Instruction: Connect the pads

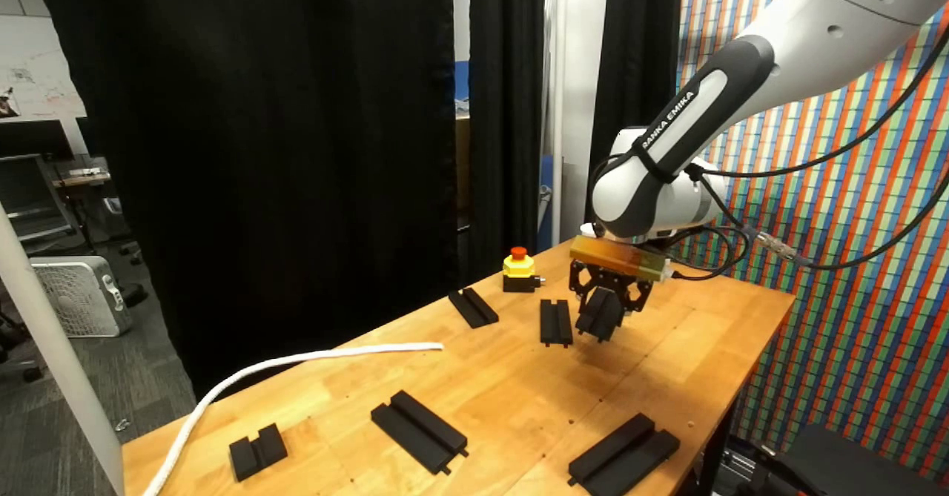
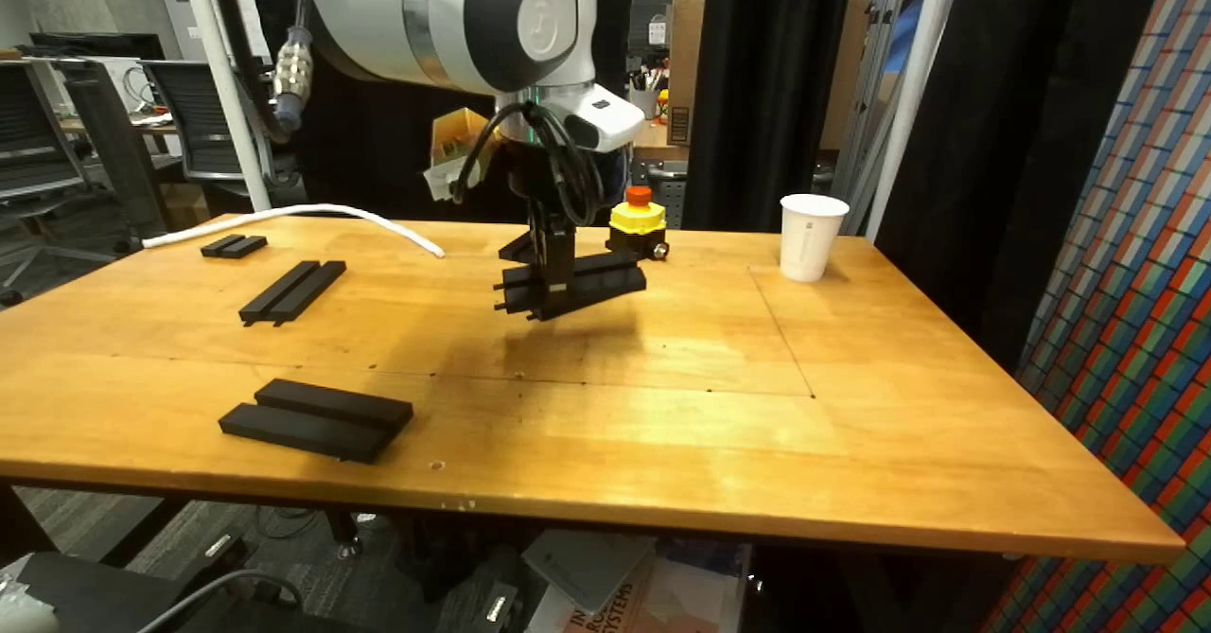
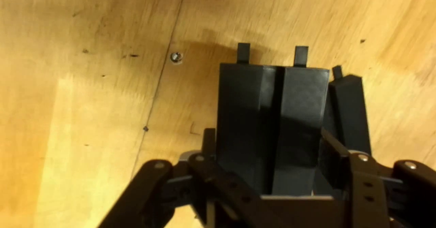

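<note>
The held pad [image 3: 238,115] hangs above the desk [image 2: 662,453], its shadow on the wood below and its groove facing up. The gripper [image 3: 269,146] is clamped across it, a finger at each long side; we take that grip as meant to leave the end bare, since the tabs [image 3: 243,53] there look made to enter another piece. Near it lies a neighbouring pad [image 1: 556,322], its tabs pointing much the same way, which may be the intended partner, though we cannot be sure. Further out we see a pad [image 1: 473,308] near the emergency stop [image 1: 519,268], a short pad [image 1: 257,451], a long pad [image 1: 420,431] and a second long pad [image 1: 624,455], all unjoined and well apart, presumably so the gripper can straddle each. The cord [image 1: 371,349] and, in an exterior view, the cup [image 2: 812,240] are toward the desk's edge, we guess to spare the working space.
</note>
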`<state>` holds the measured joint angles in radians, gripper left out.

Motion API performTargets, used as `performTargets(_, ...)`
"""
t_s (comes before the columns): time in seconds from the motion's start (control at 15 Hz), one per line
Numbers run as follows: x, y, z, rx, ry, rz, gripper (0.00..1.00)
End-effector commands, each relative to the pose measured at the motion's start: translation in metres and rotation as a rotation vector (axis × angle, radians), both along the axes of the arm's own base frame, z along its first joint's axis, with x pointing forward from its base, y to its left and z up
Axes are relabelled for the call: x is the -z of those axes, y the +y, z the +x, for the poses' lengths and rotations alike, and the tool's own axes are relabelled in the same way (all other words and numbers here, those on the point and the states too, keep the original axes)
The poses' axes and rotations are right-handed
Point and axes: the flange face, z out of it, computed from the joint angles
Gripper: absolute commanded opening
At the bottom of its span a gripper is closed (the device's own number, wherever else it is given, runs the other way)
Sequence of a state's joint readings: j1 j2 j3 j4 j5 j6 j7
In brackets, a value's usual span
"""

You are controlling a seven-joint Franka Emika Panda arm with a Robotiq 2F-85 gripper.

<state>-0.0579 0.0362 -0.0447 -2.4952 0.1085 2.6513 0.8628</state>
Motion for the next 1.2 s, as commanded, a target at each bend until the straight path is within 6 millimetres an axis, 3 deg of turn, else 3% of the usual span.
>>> performTargets(0.0,-0.013,0.027,0.001,-0.195,-0.024,0.041,0.46)
performTargets(0.53,0.002,0.083,0.000,-0.561,0.021,0.177,0.46)
performTargets(1.13,0.029,0.103,0.023,-0.512,0.142,0.193,0.46)
